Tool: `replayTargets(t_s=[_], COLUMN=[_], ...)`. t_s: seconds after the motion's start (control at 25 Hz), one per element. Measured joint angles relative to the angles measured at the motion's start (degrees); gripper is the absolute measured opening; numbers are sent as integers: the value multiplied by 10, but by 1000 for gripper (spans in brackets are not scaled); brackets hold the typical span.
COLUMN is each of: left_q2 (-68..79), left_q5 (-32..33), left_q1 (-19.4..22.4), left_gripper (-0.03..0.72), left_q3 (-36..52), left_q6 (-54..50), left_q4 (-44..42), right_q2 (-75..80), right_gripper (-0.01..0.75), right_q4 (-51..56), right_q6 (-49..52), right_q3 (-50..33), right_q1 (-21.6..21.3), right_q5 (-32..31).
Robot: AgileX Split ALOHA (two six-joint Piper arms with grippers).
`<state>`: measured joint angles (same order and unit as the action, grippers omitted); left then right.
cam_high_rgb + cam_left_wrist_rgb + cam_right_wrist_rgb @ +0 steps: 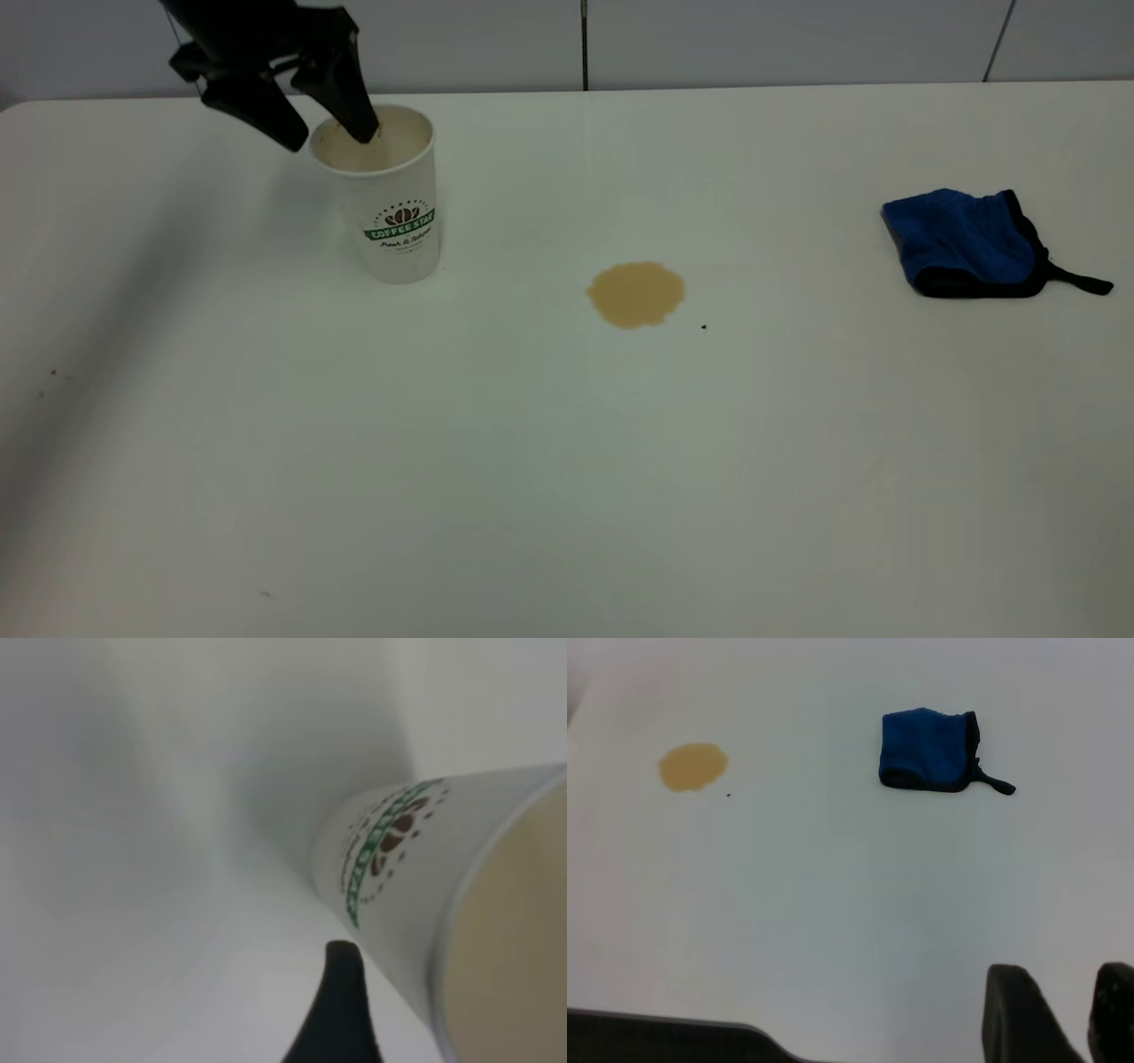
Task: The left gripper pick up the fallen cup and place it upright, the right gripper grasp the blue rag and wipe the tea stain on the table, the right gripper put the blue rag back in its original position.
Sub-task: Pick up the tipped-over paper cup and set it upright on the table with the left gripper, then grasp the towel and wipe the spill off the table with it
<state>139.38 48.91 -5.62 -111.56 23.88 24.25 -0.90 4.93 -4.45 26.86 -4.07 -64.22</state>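
Note:
The cup (390, 199) stands upright on the table (567, 461) at the back left, with its green banner facing forward. My left gripper (326, 137) straddles the cup's rim, one finger inside the mouth and the other outside. The jaws are open, with a gap between the outer fingertip (342, 966) and the cup wall (399, 886). The tea stain (636, 294) lies at the table's middle. The blue rag (966, 241) lies folded at the right. My right gripper (1063, 992) is out of the exterior view, well away from the rag (928, 750) and the stain (693, 766), with a narrow gap between its fingertips.
A tiny dark speck (703, 327) lies just right of the stain. The rag's black strap (1083, 282) points toward the right edge. A grey wall runs behind the table's back edge.

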Motion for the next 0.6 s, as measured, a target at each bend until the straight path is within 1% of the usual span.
replayTargets(t_s=[0.12,0.32,0.36,0.44,0.6], left_q2=[-16,-65,-76,-96,-133], left_q5=[54,170,180,180,180], left_q1=[0,0,0,0,0], left_gripper=[684,605,594,576,567], left_q3=[-55,-143,-156,-175,-181], left_q6=[-13,-79,-88,-98,-139], left_q4=[-19,-80,-94,-116,-163], right_q2=[0,0,0,0,0], right_gripper=[238,238,238,238,238], right_q4=[0,0,0,0,0], right_q6=[0,0,0,0,0], right_q3=[0,0,0,0,0], right_q1=[0,0,0,0,0], right_q5=[0,0,0,0,0])
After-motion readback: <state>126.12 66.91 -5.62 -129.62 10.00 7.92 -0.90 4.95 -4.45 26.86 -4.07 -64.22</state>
